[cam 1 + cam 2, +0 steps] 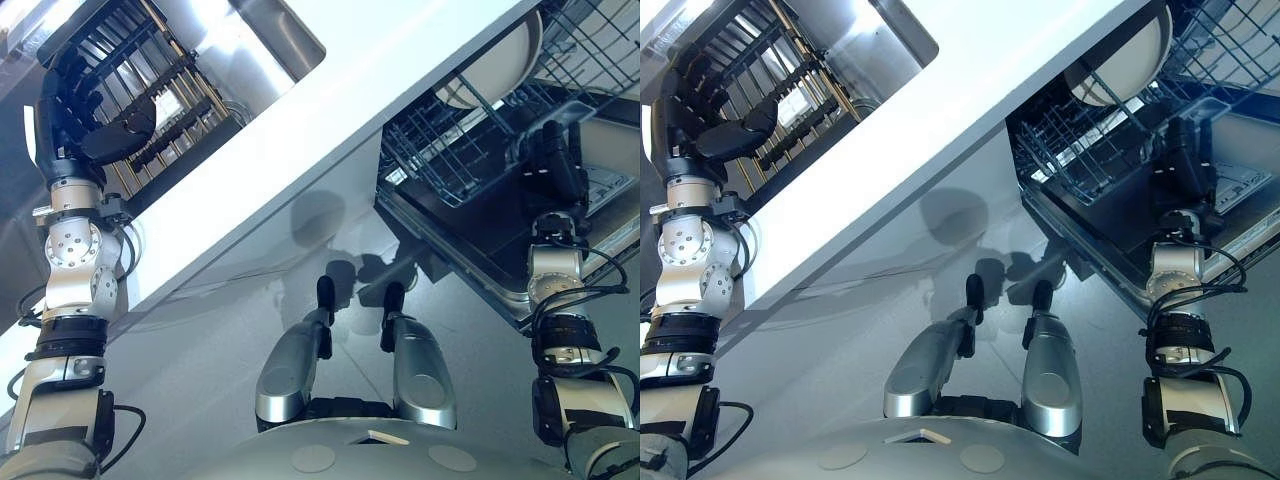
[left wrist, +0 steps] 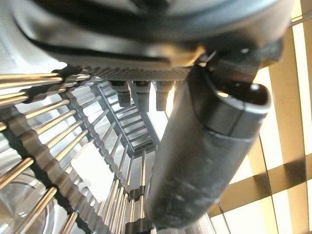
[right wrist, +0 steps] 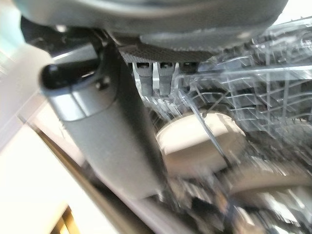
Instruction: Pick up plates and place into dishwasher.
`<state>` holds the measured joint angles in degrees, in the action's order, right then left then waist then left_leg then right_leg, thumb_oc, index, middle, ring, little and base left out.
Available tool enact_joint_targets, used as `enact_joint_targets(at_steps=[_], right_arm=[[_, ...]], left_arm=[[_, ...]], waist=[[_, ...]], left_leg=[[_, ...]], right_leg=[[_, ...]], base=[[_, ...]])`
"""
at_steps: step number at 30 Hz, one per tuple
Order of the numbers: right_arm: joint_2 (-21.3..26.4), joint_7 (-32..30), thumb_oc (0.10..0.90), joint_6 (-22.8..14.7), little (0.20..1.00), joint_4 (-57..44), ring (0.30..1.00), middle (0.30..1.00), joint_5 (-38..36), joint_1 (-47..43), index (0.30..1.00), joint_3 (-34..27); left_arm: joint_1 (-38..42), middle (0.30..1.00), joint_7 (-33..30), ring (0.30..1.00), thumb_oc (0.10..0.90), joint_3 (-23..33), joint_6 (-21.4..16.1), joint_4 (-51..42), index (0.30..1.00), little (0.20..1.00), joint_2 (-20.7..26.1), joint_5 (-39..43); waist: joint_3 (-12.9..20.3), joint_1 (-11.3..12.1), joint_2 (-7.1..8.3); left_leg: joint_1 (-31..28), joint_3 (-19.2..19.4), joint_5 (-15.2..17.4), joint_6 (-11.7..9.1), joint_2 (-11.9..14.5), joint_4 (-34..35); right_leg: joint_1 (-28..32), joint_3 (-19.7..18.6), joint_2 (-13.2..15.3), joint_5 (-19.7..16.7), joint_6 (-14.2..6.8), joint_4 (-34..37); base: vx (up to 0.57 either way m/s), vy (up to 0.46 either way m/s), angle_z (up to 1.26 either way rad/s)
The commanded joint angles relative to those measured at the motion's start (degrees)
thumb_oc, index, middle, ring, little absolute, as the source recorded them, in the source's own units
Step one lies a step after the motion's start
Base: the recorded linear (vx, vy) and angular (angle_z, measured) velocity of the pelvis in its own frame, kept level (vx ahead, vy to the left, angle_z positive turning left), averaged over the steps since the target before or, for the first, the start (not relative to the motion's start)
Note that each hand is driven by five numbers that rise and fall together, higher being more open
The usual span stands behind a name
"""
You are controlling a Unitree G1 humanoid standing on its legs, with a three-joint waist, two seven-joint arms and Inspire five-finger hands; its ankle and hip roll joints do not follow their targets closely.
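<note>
A cream plate (image 1: 497,68) stands on edge in the blue-grey wire dishwasher rack (image 1: 447,160) at the upper right; it also shows past the fingers in the right wrist view, plate (image 3: 201,142). My right hand (image 1: 556,152) hovers over the open door at the rack's front edge, fingers straight, holding nothing. My left hand (image 1: 88,110) is at the upper left above a metal drying rack (image 1: 168,92), fingers relaxed and empty. Its thumb (image 2: 207,146) stands over the rack's rods (image 2: 44,161).
A white counter (image 1: 330,125) runs diagonally between the drying rack and the dishwasher. A steel sink (image 1: 272,32) lies beyond the drying rack. The open dishwasher door (image 1: 600,195) lies under the right hand. Grey floor spreads below.
</note>
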<state>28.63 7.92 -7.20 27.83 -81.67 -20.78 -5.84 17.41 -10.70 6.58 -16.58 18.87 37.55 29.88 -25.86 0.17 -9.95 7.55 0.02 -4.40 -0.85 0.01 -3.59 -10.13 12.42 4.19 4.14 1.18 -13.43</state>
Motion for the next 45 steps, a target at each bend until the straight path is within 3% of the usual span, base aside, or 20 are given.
enact_joint_targets(at_steps=[1, 7, 12, 17, 22, 24, 28, 31, 34, 38, 45], right_arm=[[-8.8, 17.0, 0.800, 8.2, 0.900, -21.1, 0.900, 0.900, 2.7, -17.1, 0.900, 18.0], [-11.3, 17.2, 0.800, 3.0, 0.900, -28.0, 0.900, 0.900, 13.9, -27.2, 0.900, 25.1], [-9.8, 9.6, 0.800, 0.3, 0.900, -27.2, 0.900, 0.900, 24.6, -30.5, 0.900, 26.7], [-5.9, -4.0, 0.800, -1.0, 0.900, -19.9, 0.900, 0.900, 44.2, -28.7, 0.900, 24.0], [4.6, -15.0, 0.800, -1.4, 0.900, -10.7, 0.900, 0.900, 75.0, -18.6, 0.900, 19.5], [7.7, -18.0, 0.800, -0.2, 0.900, -10.8, 0.900, 0.900, 81.8, -14.2, 0.900, 17.4], [9.6, -20.2, 0.800, 1.0, 0.900, -12.3, 0.900, 0.900, 84.8, -6.3, 0.900, 12.0], [9.6, -20.3, 0.800, -1.6, 0.900, -14.5, 0.900, 0.900, 84.2, 4.3, 0.900, 4.2], [9.8, -20.8, 0.800, -3.1, 0.900, -15.2, 0.900, 0.900, 83.4, 8.6, 0.900, 0.4], [10.0, -20.9, 0.800, -4.4, 0.900, -14.5, 0.900, 0.900, 82.7, 12.0, 0.900, -3.9], [11.6, -21.6, 0.800, -5.3, 0.900, -12.5, 0.900, 0.900, 80.1, 13.2, 0.900, -6.9]], left_arm=[[2.5, 0.900, 0.7, 0.900, 0.800, -3.5, -5.9, -1.6, 0.900, 0.900, 0.1, 1.3], [4.2, 0.900, 4.4, 0.900, 0.800, -5.3, -7.3, 2.9, 0.900, 0.900, 0.2, 2.1], [4.5, 0.900, 6.9, 0.900, 0.800, -5.7, -6.7, 3.3, 0.900, 0.900, 0.8, 2.5], [3.9, 0.900, 6.9, 0.900, 0.800, -5.7, -5.4, 0.9, 0.900, 0.900, 0.7, 2.1], [-0.3, 0.900, 4.9, 0.900, 0.800, -4.0, -5.8, -4.5, 0.900, 0.900, -1.9, -0.1], [-2.2, 0.900, 4.5, 0.900, 0.800, -3.1, -5.6, -6.6, 0.900, 0.900, -2.8, -1.0], [-3.9, 0.900, 4.4, 0.900, 0.800, -1.3, -5.2, -8.0, 0.900, 0.900, -3.8, -2.0], [-5.7, 0.900, 4.4, 0.900, 0.800, 1.0, -5.5, -8.5, 0.900, 0.900, -4.8, -2.4], [-6.2, 0.900, 5.0, 0.900, 0.800, 2.0, -5.8, -8.1, 0.900, 0.900, -5.0, -2.1], [-6.5, 0.900, 5.7, 0.900, 0.800, 3.3, -6.1, -7.0, 0.900, 0.900, -4.9, -1.6], [-6.5, 0.900, 6.5, 0.900, 0.800, 3.6, -6.6, -4.2, 0.900, 0.900, -4.2, -0.6]], waist=[[3.5, 5.2, 2.95], [5.5, 7.2, 4.37], [7.4, 8.4, 5.33], [8.9, 8.7, 6.20], [10.5, 7.1, 7.66], [11.0, 6.3, 8.09], [11.7, 4.8, 8.48], [12.4, 2.4, 8.33], [12.7, 1.4, 8.32], [13.3, -0.2, 8.42], [15.0, -1.5, 8.57]], left_leg=[[1.5, -1.2, 5.7, 1.4, -4.1, -3.9], [0.8, -2.5, 6.4, 2.1, -4.9, -4.1], [-0.6, -3.0, 6.3, 2.5, -5.4, -2.9], [-2.8, -2.9, 7.0, 3.1, -5.7, -2.0], [-5.5, -1.4, 7.8, 3.5, -5.8, -1.1], [-6.5, -0.5, 8.3, 3.8, -5.7, -0.8], [-7.9, 0.5, 8.9, 4.3, -5.4, -0.1], [-9.6, 1.7, 9.4, 4.8, -4.8, 1.1], [-10.4, 2.5, 9.7, 5.0, -4.6, 1.5], [-11.2, 3.9, 10.5, 5.1, -4.1, 1.5], [-12.6, 5.0, 11.2, 4.3, -3.6, 1.7]], right_leg=[[-0.1, 1.2, -0.1, 5.7, -0.2, -3.0], [1.5, 0.7, -0.2, 4.6, -0.7, -0.8], [3.4, 1.2, -0.5, 3.6, -1.1, 1.3], [5.4, 1.8, -0.4, 3.3, -1.7, 2.1], [7.6, 1.2, -0.5, 1.7, -2.9, 4.4], [8.4, 0.6, -0.5, 1.2, -3.4, 5.4], [9.0, -0.7, -0.7, 1.4, -4.0, 5.3], [8.9, -1.8, -1.0, 2.6, -4.5, 3.4], [8.5, -2.4, -0.9, 2.9, -4.9, 1.6], [8.2, -3.0, -0.9, 3.5, -5.4, -0.1], [10.8, -3.1, -2.0, 4.8, -4.8, 3.0]], base=[[0.04, 0.021, 0.14], [0.05, 0.014, 0.10], [0.06, 0.011, 0.04], [0.05, 0.019, 0.08], [0.02, 0.029, 0.14], [0.02, 0.023, 0.08], [0.00, 0.011, -0.08], [-0.02, 0.025, -0.20], [-0.04, 0.012, -0.22], [-0.05, -0.013, -0.12], [-0.01, -0.035, -0.15]])
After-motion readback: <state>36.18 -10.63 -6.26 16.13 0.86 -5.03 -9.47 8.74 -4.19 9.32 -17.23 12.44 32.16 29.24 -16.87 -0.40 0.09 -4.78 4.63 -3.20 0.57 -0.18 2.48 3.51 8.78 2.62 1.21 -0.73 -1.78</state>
